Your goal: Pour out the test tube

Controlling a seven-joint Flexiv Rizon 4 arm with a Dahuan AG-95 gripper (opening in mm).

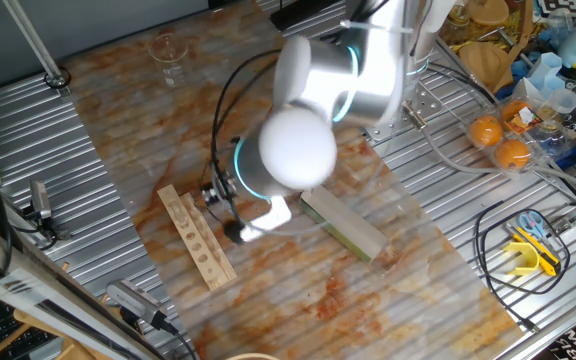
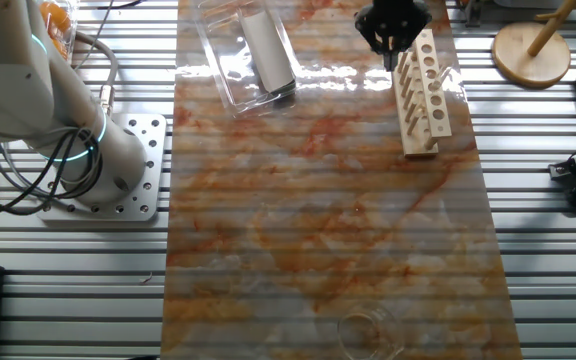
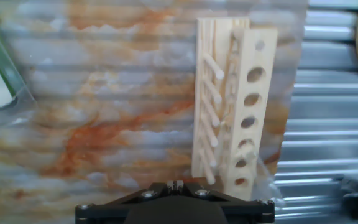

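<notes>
One test tube [image 3: 248, 151] stands in one wooden rack [image 3: 247, 99], right of centre in the hand view, among six holes. The gripper [image 2: 392, 28] hangs above the rack's end; its jaws are closed. One glass beaker [image 2: 370, 330] sits low on the desk [image 2: 318, 200].

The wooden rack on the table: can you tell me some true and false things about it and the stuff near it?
1. The wooden rack has a row of round holes along its top. True.
2. The rack stands on the bare metal part of the table. False: it stands on the orange marbled mat.
3. The gripper is near one end of the rack. True.
4. The clear glass beaker sits right next to the rack. False: it is at the far other end of the mat.
5. The hand view shows the fingers squeezing a test tube. False: the closed fingers show at the bottom edge there, and no tube can be clearly seen.
</notes>
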